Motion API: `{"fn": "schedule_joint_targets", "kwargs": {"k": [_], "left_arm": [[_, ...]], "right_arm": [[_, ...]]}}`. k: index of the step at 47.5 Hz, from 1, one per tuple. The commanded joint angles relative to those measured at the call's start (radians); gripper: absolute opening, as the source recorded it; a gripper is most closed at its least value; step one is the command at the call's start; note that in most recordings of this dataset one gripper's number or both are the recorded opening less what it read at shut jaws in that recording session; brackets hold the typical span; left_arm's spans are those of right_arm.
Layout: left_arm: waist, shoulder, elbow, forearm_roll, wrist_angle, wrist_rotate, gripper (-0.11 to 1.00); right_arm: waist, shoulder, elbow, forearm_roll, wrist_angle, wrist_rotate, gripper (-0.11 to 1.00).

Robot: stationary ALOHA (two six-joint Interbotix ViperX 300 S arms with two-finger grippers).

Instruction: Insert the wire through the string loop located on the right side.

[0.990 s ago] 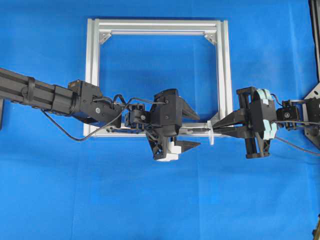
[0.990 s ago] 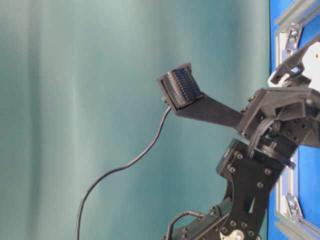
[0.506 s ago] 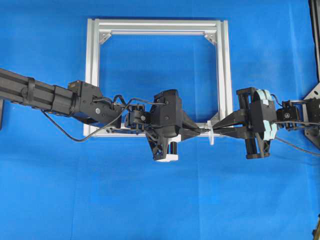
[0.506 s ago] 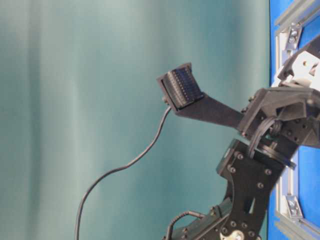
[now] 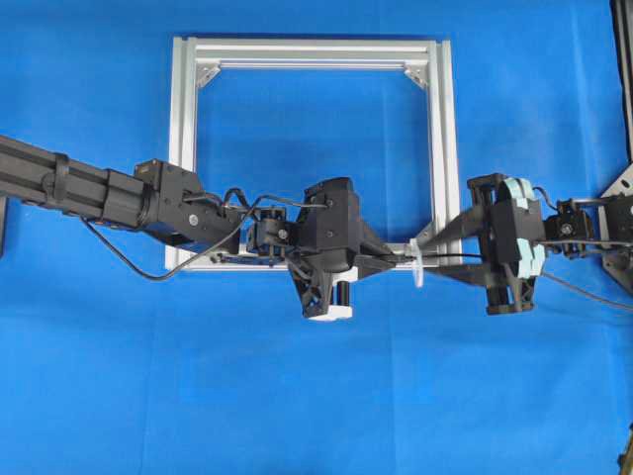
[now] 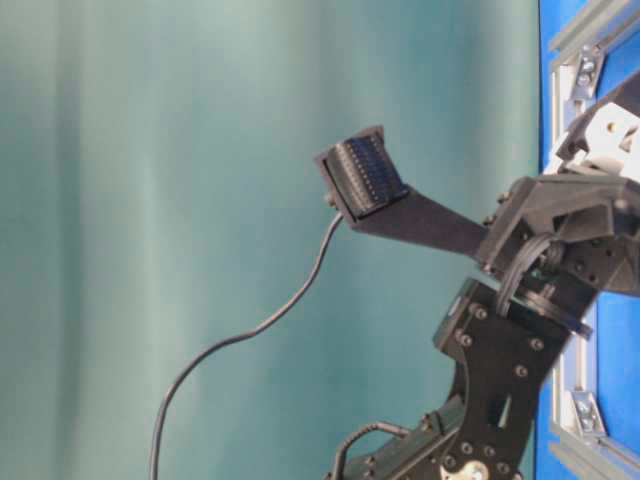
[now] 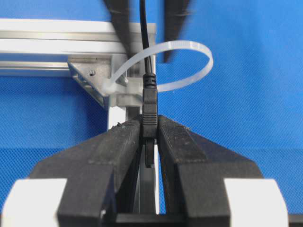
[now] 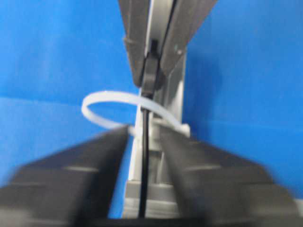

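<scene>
Left end effector point(image 7: 149, 137) pinches wire point(image 7: 144, 47) plug, cable threaded through string loop point(image 7: 182, 66) at frame point(image 5: 441, 148) corner; right end effector point(image 8: 144, 142) spread around cable.

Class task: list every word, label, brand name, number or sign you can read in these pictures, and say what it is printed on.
None: no readable text in any view.
The frame, the wire, the loop and both arms carry no legible markings.
</scene>
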Motion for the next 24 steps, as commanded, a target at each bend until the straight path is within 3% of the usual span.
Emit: {"fn": "schedule_joint_targets", "kwargs": {"k": [1, 7, 10, 24], "left_arm": [[-0.003, -0.028, -0.014, 0.002, -0.003, 0.002, 0.08], [-0.003, -0.029, -0.011, 0.002, -0.003, 0.002, 0.08], [-0.003, -0.029, -0.011, 0.002, -0.003, 0.002, 0.08], [-0.003, -0.063, 0.015, 0.003, -0.002, 0.003, 0.08]], "right_arm": [[0.0, -0.014, -0.008, 0.005, -0.002, 0.003, 0.44], [0.0, -0.017, -0.005, 0.005, 0.003, 0.003, 0.83], [-0.002, -0.017, -0.005, 0.005, 0.005, 0.003, 0.94], [0.0, -0.015, -0.005, 0.005, 0.005, 0.002, 0.92]]}}
